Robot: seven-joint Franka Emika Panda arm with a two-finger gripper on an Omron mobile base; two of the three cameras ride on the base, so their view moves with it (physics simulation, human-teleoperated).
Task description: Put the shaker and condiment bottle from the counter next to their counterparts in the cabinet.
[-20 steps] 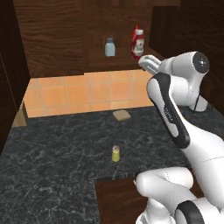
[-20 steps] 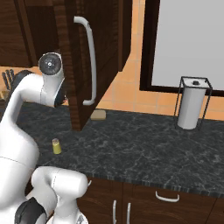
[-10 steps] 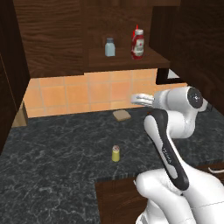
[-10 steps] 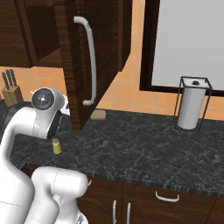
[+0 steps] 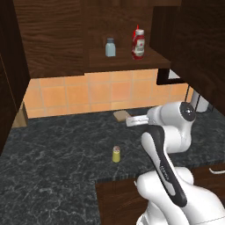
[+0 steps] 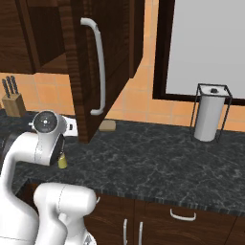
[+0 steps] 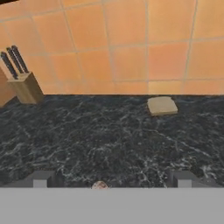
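The yellow shaker (image 5: 116, 154) stands alone on the dark marbled counter (image 5: 52, 149); the right base view shows this shaker (image 6: 62, 161) beside my arm. My gripper (image 5: 128, 122) hangs open and empty a little above and behind it, pointing at the tiled wall. In the hand view the fingertips (image 7: 41, 179) stand wide apart, and a small round cap (image 7: 99, 185) peeks up between them at the bottom edge. On the cabinet shelf (image 5: 123, 61) stand the pale grey-blue shaker (image 5: 110, 47) and the red condiment bottle (image 5: 138, 44) with white label. I cannot make out the slim squeeze bottle.
A tan block (image 5: 121, 115) lies on the counter by the wall, ahead of the hand (image 7: 162, 106). A knife block (image 6: 12, 103) stands far left. The open cabinet door with its handle (image 6: 98, 67) hangs just right of my arm. A paper towel holder (image 6: 209, 112) stands at right.
My arm has swung down from shelf height to just above the counter, with the gripper empty. The red bottle stays on the shelf and the yellow shaker has not moved.
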